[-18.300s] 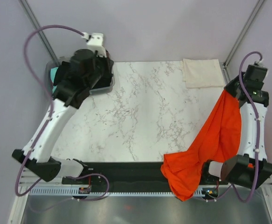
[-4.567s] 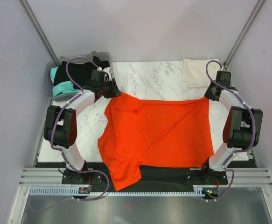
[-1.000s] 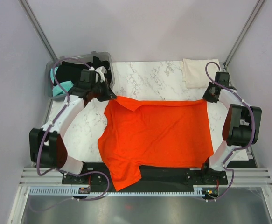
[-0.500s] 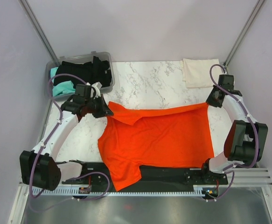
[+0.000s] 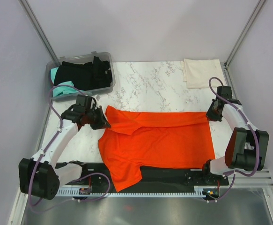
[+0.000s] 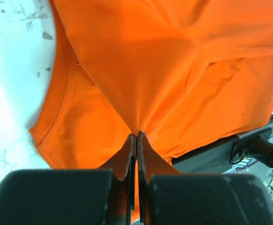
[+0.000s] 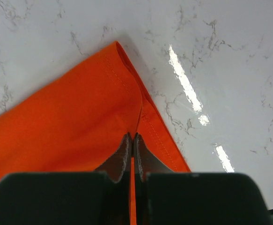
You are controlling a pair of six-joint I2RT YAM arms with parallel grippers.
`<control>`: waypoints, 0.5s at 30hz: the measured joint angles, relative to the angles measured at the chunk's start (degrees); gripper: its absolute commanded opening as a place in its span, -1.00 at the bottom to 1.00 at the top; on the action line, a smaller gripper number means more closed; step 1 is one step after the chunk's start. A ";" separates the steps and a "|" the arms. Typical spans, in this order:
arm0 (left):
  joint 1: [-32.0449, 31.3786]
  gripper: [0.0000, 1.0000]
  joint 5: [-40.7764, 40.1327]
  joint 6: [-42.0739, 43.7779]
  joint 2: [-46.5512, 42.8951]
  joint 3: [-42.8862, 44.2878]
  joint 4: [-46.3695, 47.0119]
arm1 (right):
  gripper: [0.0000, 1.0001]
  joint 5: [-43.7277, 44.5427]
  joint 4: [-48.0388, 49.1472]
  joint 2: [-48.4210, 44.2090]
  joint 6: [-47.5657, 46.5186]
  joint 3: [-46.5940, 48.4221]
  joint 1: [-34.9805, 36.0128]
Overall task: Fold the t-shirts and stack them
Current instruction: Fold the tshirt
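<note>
The orange-red t-shirt [image 5: 159, 140] lies spread on the marble table, its far edge folded over toward the front and one sleeve hanging over the near edge. My left gripper [image 5: 103, 122] is shut on the shirt's far left corner; the pinched cloth [image 6: 141, 93] shows in the left wrist view. My right gripper [image 5: 211, 116] is shut on the far right corner, on the hemmed edge [image 7: 131, 105]. A folded cream-white t-shirt [image 5: 202, 72] lies at the back right. Black [image 5: 84, 72] and teal [image 5: 61, 89] t-shirts fill the bin.
A clear grey plastic bin [image 5: 107, 87] stands at the back left corner. Bare marble table [image 5: 150, 86] lies behind the orange shirt. A black rail [image 5: 173, 173] runs along the near edge by the arm bases.
Both grippers have pulled the shirt's far edge toward the front, folding it over the body. The far edge now lies lower on the table than half a second ago.
</note>
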 measured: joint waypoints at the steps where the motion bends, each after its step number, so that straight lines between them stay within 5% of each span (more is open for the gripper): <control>1: 0.00 -0.95 -0.39 0.00 0.59 -0.09 0.00 | -1.00 0.17 -0.04 -0.02 0.00 -0.37 0.00; 15: 0.22 -0.95 -3.08 -0.02 5.99 -2.08 0.66 | -1.00 1.95 -0.31 -0.04 -0.07 -3.32 0.00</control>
